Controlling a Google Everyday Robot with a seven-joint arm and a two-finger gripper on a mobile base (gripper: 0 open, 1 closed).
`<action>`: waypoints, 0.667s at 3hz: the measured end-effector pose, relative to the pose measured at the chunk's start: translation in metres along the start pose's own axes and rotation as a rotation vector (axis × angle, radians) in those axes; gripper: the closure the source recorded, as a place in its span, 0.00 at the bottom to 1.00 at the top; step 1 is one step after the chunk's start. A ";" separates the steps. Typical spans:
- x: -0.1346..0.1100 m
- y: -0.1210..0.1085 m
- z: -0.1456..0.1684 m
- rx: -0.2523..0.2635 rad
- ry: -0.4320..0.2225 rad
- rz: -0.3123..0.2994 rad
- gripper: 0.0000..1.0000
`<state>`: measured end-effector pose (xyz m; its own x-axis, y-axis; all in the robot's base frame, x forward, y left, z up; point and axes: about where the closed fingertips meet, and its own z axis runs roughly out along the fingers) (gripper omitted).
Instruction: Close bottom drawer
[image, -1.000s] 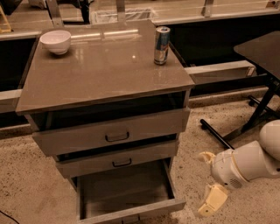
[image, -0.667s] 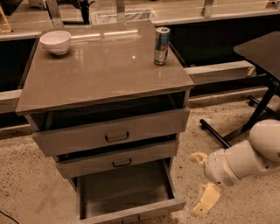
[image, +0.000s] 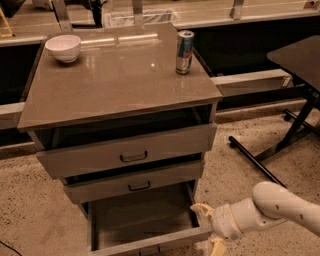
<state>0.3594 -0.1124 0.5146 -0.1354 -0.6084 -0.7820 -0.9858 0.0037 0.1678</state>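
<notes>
Closing so far: grey-brown bottom drawer (image: 145, 216) left pulled out, nothing shut yet
Claw: cream claw (image: 204, 229) held open by its front-right corner

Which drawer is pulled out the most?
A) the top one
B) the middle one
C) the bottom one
C: the bottom drawer sticks out far enough to show its inside floor, while the top drawer and the middle drawer are only a little open. The gripper is by the bottom drawer's front right corner.
</notes>
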 end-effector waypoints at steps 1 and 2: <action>0.010 0.002 0.015 -0.019 -0.007 0.012 0.00; 0.041 -0.022 0.041 0.004 0.077 -0.054 0.00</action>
<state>0.3709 -0.1047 0.4539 -0.0742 -0.6667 -0.7416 -0.9919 -0.0279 0.1243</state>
